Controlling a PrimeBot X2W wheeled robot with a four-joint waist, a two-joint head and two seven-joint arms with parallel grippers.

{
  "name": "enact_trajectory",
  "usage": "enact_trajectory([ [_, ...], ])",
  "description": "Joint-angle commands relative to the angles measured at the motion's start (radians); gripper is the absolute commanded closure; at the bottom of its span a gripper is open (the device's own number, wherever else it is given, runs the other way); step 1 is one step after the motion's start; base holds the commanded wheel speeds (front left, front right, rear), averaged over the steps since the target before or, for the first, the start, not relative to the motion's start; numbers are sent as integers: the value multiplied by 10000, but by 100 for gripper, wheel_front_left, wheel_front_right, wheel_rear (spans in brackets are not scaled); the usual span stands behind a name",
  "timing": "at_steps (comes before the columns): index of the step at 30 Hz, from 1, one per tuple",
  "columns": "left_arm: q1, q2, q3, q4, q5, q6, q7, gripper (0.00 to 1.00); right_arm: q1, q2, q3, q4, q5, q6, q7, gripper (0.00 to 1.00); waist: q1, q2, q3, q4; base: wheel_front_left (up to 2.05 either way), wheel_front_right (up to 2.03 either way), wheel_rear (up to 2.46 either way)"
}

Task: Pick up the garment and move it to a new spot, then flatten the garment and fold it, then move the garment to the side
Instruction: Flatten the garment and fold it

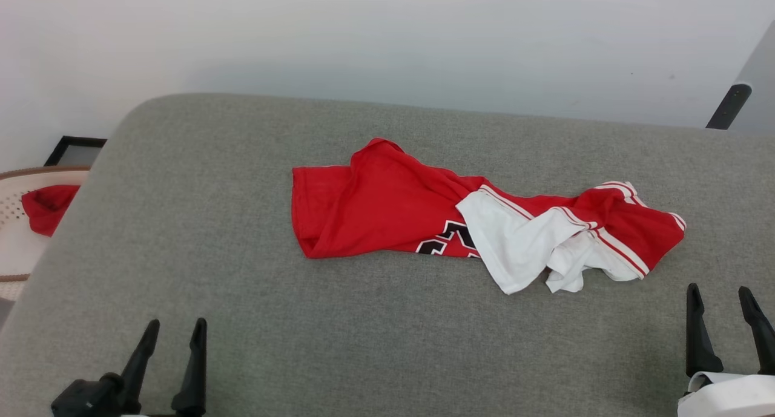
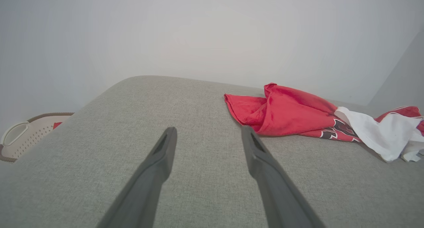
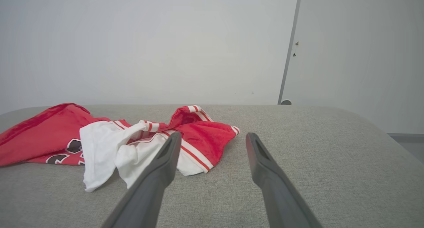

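The garment (image 1: pixel 387 211) lies crumpled in the middle of the grey padded surface (image 1: pixel 242 296). It is red with white sleeves bunched at its right end, striped trim and part of a black numeral showing. The left wrist view has the garment (image 2: pixel 288 112) ahead and to the right, and in the right wrist view the garment (image 3: pixel 99 142) sits ahead and to the left. My left gripper (image 1: pixel 177 327) stands open at the lower left, well short of the cloth. My right gripper (image 1: pixel 720 293) is open at the lower right, just short of the garment's right end. Both hold nothing.
A pale basket (image 1: pixel 12 223) with a red cloth (image 1: pixel 48 206) in it stands off the surface's left edge. A white wall runs behind. A dark bar (image 1: pixel 728 106) leans at the far right corner. Bare grey surface lies in front of the garment.
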Motion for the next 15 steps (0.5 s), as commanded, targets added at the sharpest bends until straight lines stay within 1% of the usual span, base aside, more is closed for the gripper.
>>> enact_trajectory([
  [1, 12, -73, 79, 30, 111, -68, -2, 0, -167, 39, 0, 26, -37, -6, -52, 0, 0, -1, 13, -8, 0, 0, 0],
  [7, -295, -262, 238, -31, 366, -283, -2, 0, -330, 72, 99, 133, 15, -6, -138, 0, 0, -1, 145, -129, 0, 0, 0],
  [10, -818, -73, 99, -119, 517, -351, -2, 0, -458, 127, 133, 124, 30, -6, -200, 0, 0, -1, 319, -223, 0, 0, 0],
  [13, -1835, 434, -380, 39, 665, -417, -2, 0, -584, 179, 230, 183, 43, -6, -279, 0, 0, -1, 542, -381, 0, 0, 0],
  [15, -2819, 904, -998, 259, 607, -413, 100, 0, -718, 200, 296, 218, 59, -6, -342, 0, 0, -1, 695, -517, 0, 0, 0],
])
